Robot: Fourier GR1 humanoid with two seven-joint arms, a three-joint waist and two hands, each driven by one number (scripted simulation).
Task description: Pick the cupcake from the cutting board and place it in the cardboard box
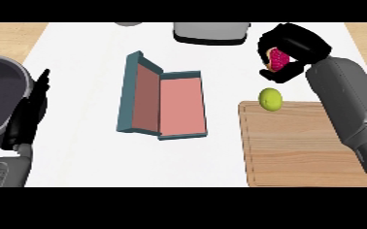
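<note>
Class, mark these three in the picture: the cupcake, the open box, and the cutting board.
cupcake (278, 59), head view: pink top showing between the right hand's fingers.
box (182, 107), head view: pink inner floor.
cutting board (294, 150), head view: bare wood near the middle.

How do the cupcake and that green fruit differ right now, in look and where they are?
The cupcake shows pink and is held in the curled right robot hand, beyond the cutting board; the green fruit is plain yellow-green and sits free at the board's far edge. The cupcake is partly hidden by fingers; the fruit is fully visible. Both are small and at the counter's right side.
</note>
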